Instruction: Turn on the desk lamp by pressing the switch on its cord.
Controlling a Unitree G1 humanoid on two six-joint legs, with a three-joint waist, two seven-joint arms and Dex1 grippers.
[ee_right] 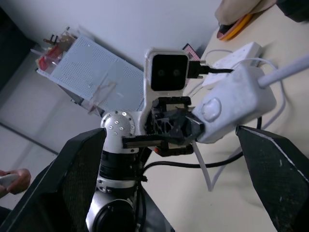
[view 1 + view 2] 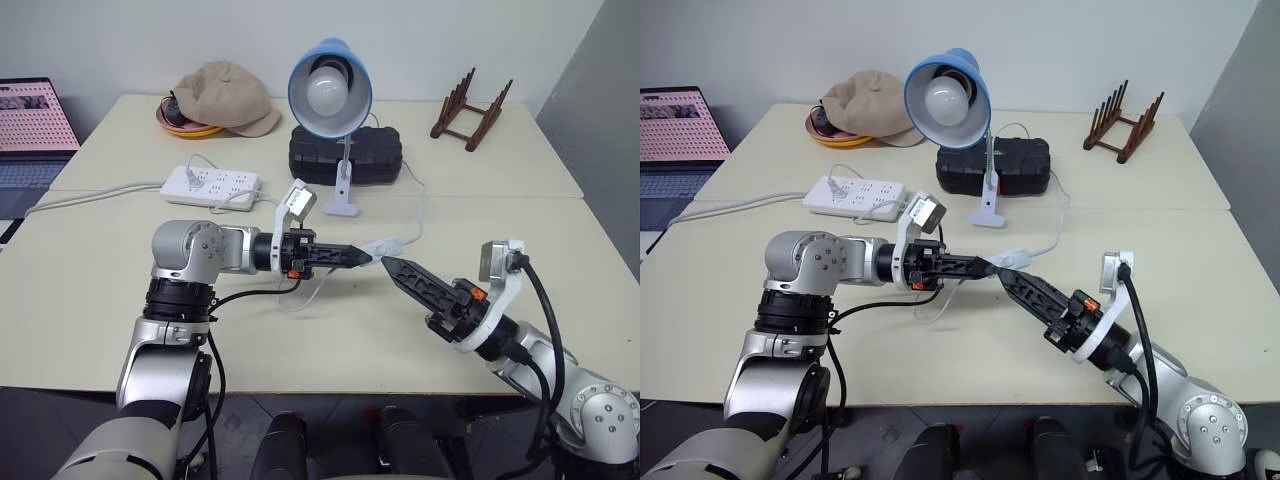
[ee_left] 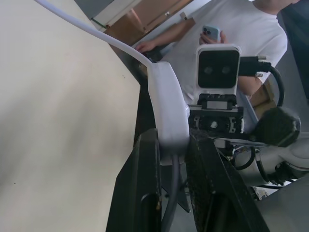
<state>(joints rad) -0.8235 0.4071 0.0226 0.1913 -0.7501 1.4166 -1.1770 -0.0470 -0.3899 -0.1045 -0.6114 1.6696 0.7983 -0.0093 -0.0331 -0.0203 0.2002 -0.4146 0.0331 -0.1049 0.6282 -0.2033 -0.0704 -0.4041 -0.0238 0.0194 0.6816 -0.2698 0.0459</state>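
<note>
Left gripper [image 2: 366, 258] clamped on the switch [image 2: 383, 246], holding it lifted clear of the worktop [image 2: 90, 290] near the centre, fingers level and pointing toward the right arm. In the left wrist view, switch [image 3: 169, 113] pinched at one end between the two black fingers [image 3: 145, 183], its white body jutting out past the tips. Right gripper [image 2: 392, 267] spread wide and holding nothing, tips just beside the switch and aimed at it from the opposite side; in the right wrist view, switch [image 1: 231, 104] sits between the two parted fingers [image 1: 79, 179], touching neither, with its round rocker button facing the camera. Cord [image 2: 418, 215] running from the switch across the worktop toward the desk lamp [image 2: 328, 90], another stretch sagging in a loop below the left gripper. Desk lamp upright on its white clip base behind the grippers, light-blue shade tilted forward, white globe bulb unlit. Black case [image 2: 345, 155] directly behind the lamp stem. White power strip [image 2: 210, 185] to the left of the lamp with plugs seated in it. Beige cap [image 2: 230, 98] resting over an orange dish [image 2: 185, 128] at the far left of the worktop; wooden rack [image 2: 470, 112] at the far right. Laptop [image 2: 35, 125] open beyond the left edge. Person in a white shirt [image 3: 231, 29] holding a phone, seen past the worktop in the left wrist view.
</note>
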